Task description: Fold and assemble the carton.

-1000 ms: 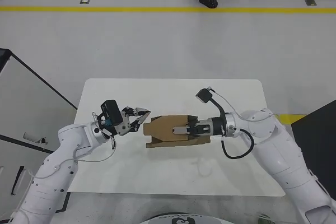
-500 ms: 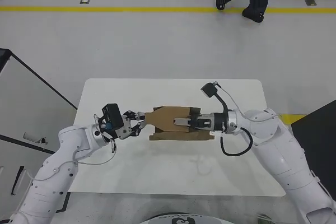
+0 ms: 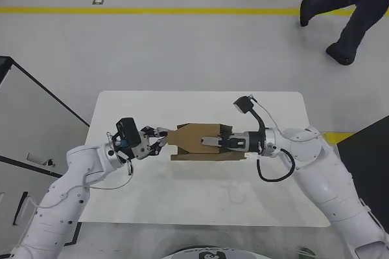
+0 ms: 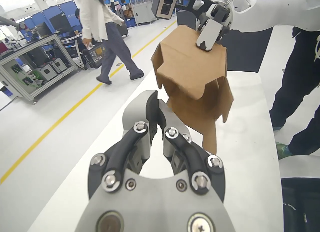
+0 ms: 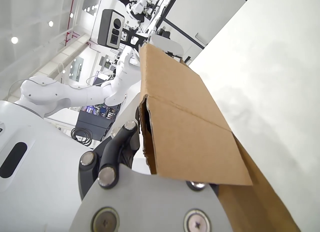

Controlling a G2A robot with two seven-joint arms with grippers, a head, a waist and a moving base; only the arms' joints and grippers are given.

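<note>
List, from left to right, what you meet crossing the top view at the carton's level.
cabinet → left gripper → carton → dark panel

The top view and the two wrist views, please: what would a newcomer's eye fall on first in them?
The brown carton, half-folded with its flaps loose, stands out over the middle of the white table, where the right gripper is clamped on it from one end. At its other, pointed end sits the left gripper, shut on nothing, right beside a flap.
</note>
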